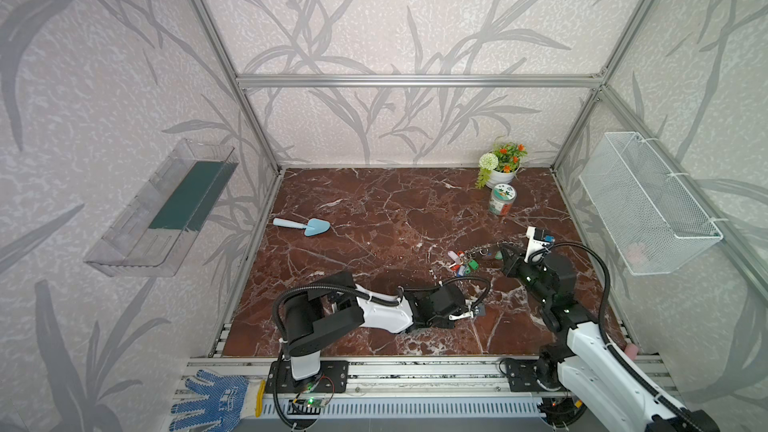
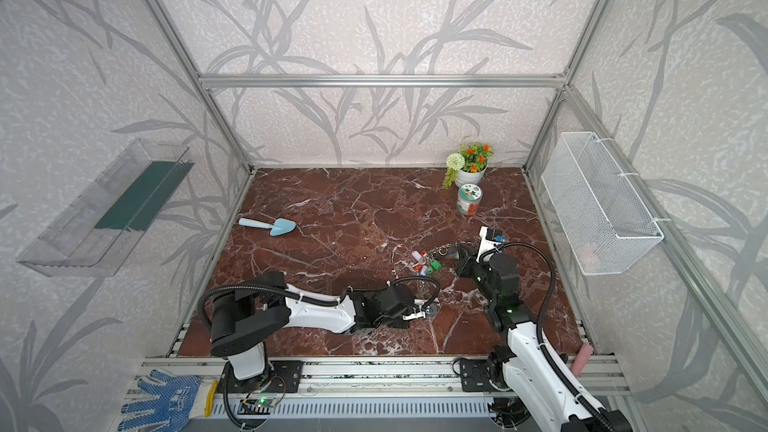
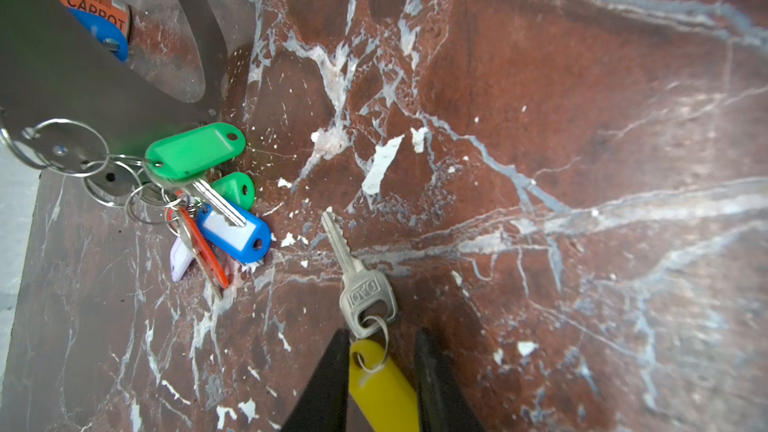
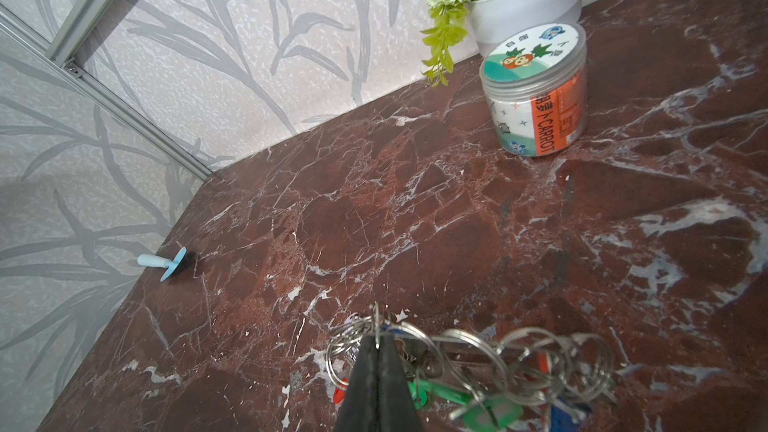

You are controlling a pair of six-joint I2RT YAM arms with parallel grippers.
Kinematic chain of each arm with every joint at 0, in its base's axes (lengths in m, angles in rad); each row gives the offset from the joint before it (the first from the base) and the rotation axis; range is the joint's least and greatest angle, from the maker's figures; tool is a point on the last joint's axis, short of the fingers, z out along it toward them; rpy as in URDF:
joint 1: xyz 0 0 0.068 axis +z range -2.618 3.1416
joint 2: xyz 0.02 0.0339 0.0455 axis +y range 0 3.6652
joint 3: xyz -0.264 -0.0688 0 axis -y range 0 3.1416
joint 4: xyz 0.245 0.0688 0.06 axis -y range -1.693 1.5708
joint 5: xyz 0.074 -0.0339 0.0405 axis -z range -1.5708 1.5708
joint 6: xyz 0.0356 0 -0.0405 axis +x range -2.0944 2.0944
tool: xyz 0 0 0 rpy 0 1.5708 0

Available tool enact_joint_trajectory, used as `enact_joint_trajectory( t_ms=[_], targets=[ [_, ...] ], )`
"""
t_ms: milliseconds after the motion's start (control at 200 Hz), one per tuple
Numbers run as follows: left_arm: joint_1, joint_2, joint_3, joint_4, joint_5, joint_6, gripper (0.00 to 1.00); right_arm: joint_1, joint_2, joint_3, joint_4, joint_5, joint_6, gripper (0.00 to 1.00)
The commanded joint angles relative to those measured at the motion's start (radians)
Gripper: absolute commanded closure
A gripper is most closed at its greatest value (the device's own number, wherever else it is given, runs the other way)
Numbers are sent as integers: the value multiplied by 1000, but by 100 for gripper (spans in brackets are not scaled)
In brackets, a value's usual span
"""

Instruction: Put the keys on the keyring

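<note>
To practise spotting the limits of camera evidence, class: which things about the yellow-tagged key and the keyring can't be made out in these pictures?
Yellow-tagged key, left wrist view: the tag's lower end is cut off by the bottom edge. Whether the left hand clamps it is unclear.
Keyring, right wrist view: blurred and cut by the bottom edge. The shut right hand covers its grip.
In both top views that key is too small to make out.

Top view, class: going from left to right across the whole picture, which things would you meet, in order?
clear wall shelf → blue trowel → keyring with its coloured tags → white wire basket
</note>
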Motion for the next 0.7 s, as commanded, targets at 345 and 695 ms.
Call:
enact_joint_trajectory(
  t_ms=[345,695],
  targets=[
    [-3,51,19,-23,-87,17,76,4,-16,-17,5,-4,-8,100],
    [-4,62,20,-43,-97,14,80,3,-19,-17,6,-4,-8,100]
  ],
)
